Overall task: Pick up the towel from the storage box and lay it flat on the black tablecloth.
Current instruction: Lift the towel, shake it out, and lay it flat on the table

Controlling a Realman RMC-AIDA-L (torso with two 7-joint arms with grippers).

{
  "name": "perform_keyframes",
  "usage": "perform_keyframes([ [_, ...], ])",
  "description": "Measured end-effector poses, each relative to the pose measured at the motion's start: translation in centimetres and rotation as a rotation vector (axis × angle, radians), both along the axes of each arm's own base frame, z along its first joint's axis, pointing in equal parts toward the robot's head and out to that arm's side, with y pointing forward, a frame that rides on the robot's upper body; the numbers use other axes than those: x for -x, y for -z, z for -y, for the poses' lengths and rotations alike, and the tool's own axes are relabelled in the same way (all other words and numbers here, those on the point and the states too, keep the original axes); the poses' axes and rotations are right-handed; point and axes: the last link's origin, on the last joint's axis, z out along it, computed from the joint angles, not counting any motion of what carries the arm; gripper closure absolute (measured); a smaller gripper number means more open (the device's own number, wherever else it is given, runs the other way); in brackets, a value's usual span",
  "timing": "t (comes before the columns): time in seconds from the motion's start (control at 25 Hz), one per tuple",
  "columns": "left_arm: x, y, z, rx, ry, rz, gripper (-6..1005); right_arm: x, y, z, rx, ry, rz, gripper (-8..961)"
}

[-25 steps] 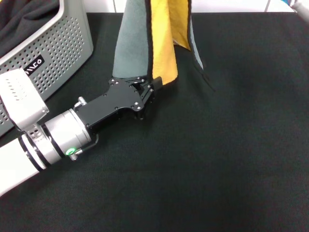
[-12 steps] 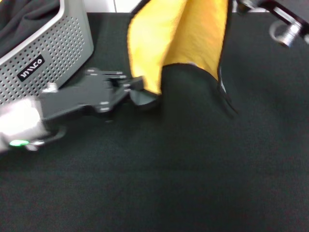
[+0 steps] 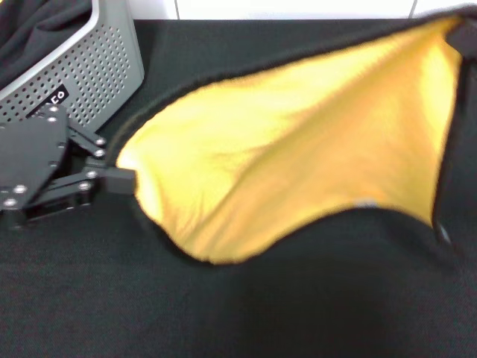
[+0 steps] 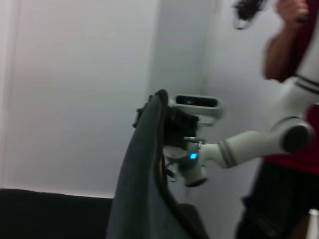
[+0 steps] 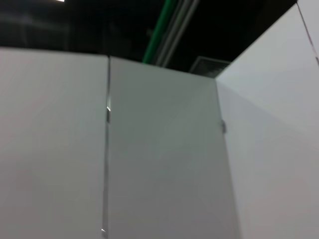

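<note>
One towel (image 3: 298,142) is being held stretched in the air above the black tablecloth (image 3: 298,313), its yellow-orange face turned toward the head camera. Its long axis is running from the corner nearest the storage box (image 3: 97,67) up and away to the far corner on the opposite side, so the cloth is slanting rather than lying level. The lower edge is sagging in a curve toward the tablecloth; whether it is touching the cloth cannot be told.

One storage box is being seen, grey and perforated, with dark fabric (image 3: 37,22) lying inside it. Two grippers are at work. The left gripper (image 3: 123,177) is positioned just beside the box, and its fingers are being kept pinched together on the towel's near corner. The right gripper (image 3: 466,33) is barely showing at the towel's far corner, well apart from the box; its fingers are being kept pinched together on that corner.

In the left wrist view the towel's grey back (image 4: 144,184) is hanging in front of the right arm (image 4: 249,144).
</note>
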Motion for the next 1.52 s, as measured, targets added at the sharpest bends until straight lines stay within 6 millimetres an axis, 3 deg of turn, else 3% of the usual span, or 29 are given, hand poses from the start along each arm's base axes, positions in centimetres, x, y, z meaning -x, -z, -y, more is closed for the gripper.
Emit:
perform_keyframes([
  [0.32,-1.5,-3.2,0.3,0.050,0.014,-0.129,968,-1.9,0.7,4.3,0.216,-0.042,-0.144,911],
  [0.52,-1.3,-5.0,1.0,0.061,-0.007,-0.184,973,-3.4,1.9,5.5,0.303,0.020,-0.211,910],
  [0.68,-1.1,-5.2,1.0,0.056,-0.039,-0.206,978,-4.7,2.8,5.7,0.342,0.100,-0.224,909],
  [0.84,-0.3,-3.6,-0.4,0.000,-0.097,-0.207,979,-5.3,4.1,3.7,0.332,0.198,-0.169,908],
  [1.12,0.4,3.1,-5.4,-0.049,-0.219,-0.314,978,-6.2,4.9,-1.5,0.192,0.351,-0.016,906],
  [1.2,0.3,3.9,-6.7,-0.107,-0.250,-0.330,978,-6.2,4.9,-2.1,0.172,0.363,0.005,905],
  [1.28,-0.1,4.3,-8.0,-0.170,-0.278,-0.333,978,-6.7,4.5,-4.5,0.088,0.423,0.076,905],
  [1.52,-0.8,5.1,-10.9,-0.321,-0.340,-0.343,977,-6.8,4.1,-7.3,0.030,0.480,0.161,903],
])
